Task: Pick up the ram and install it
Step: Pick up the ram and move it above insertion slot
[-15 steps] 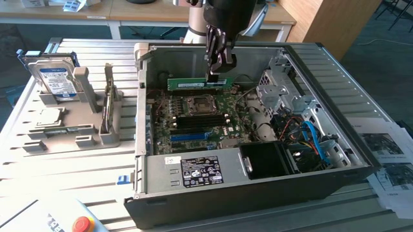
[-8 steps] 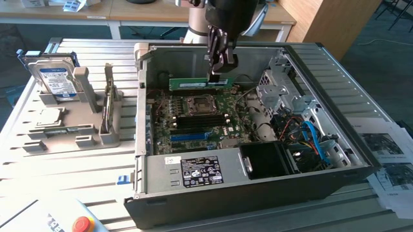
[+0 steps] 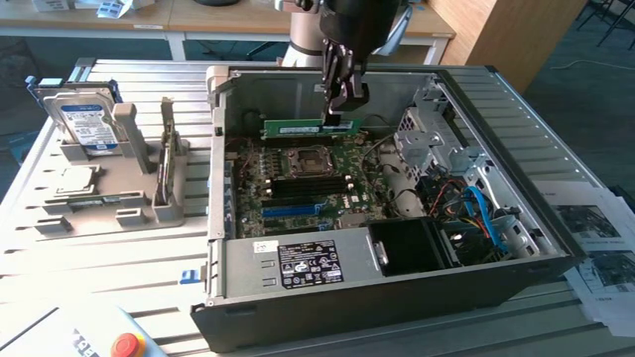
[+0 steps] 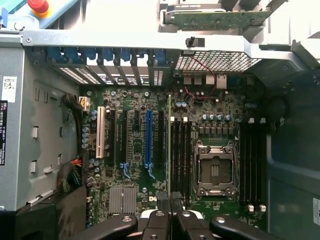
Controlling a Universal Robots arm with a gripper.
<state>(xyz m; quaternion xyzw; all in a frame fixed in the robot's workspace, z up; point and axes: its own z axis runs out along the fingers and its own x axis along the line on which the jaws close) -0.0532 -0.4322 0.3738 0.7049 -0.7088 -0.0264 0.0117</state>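
Nearest to the exterior camera is a red button (image 3: 124, 344) on the slatted table (image 3: 119, 253), and behind it lies the open computer case (image 3: 397, 297), its side panel off. The gripper (image 3: 343, 119) hangs inside this case from above. Its fingers are pressed together on the ram (image 3: 297, 128), pinching the upper edge of the stick near one of its ends. Most of the green stick reaches out from the gripper toward the exterior view's left, with its long edge level.

The ram is lifted clear of the motherboard (image 3: 297, 208), which lies directly under the gripper. In the wrist view the gripper (image 4: 170, 220) holds the ram (image 4: 169, 150) edge-on, so it looks like a thin line. This line runs just beside the black memory slots (image 4: 182, 155), and the processor socket (image 4: 215, 170) is on the other side of those slots.

Well away from the gripper, outside the case on the exterior view's left, a grey holder (image 3: 109, 201) carries a hard drive (image 3: 85, 123) and an expansion card (image 3: 169, 152), both standing upright.
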